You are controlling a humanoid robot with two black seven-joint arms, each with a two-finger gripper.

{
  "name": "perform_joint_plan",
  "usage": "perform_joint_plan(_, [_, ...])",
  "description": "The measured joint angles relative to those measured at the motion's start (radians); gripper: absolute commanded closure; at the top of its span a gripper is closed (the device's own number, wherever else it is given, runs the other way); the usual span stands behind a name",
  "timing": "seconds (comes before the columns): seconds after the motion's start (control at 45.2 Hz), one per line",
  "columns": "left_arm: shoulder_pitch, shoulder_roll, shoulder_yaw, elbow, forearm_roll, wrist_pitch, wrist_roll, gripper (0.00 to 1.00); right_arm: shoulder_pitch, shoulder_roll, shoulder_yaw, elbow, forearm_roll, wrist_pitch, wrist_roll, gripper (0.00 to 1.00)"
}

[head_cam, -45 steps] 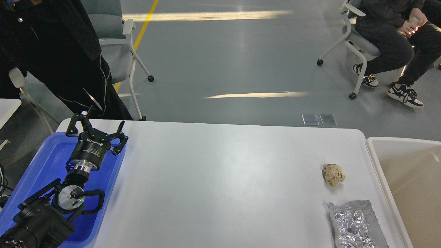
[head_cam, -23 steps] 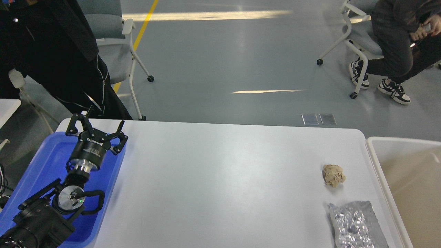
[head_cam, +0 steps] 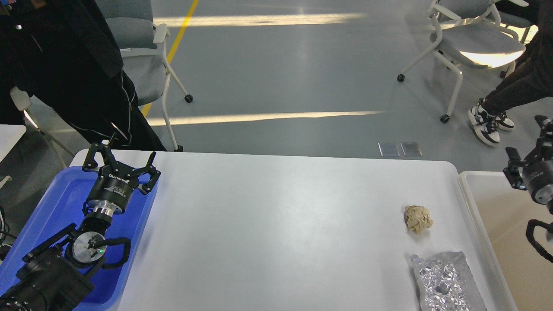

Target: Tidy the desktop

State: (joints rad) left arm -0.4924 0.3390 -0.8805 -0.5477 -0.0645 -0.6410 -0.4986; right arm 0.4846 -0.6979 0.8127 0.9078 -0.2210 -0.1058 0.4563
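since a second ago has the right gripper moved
Yes. The right gripper, out of view earlier, has come in from the right edge and now hangs over the cream bin.

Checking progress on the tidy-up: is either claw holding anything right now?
Nothing held. The left claw is open and empty; the right claw shows nothing between its fingers.

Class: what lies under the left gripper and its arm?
The blue tray lies beneath the left gripper, whose jaws are spread, holding nothing. The arm covers part of the tray floor, so anything there is hidden.
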Motion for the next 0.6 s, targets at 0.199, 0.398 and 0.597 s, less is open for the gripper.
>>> perform_joint_plan(0.199, [0.0,0.0,0.0,0.0,0.0,0.0,0.0,0.0,-0.002,0.107,0.101,0.093,-0.12,0.001,0.008,0.0])
perform_joint_plan(0.398, [0.0,0.0,0.0,0.0,0.0,0.0,0.0,0.0,-0.003,0.236,0.184,0.129,-0.183,0.0,0.014,0.0])
perform_joint_plan(0.597, [0.0,0.0,0.0,0.0,0.0,0.0,0.0,0.0,-0.004,0.325,0.229,0.117,-0.209,-0.006,0.015,0.0])
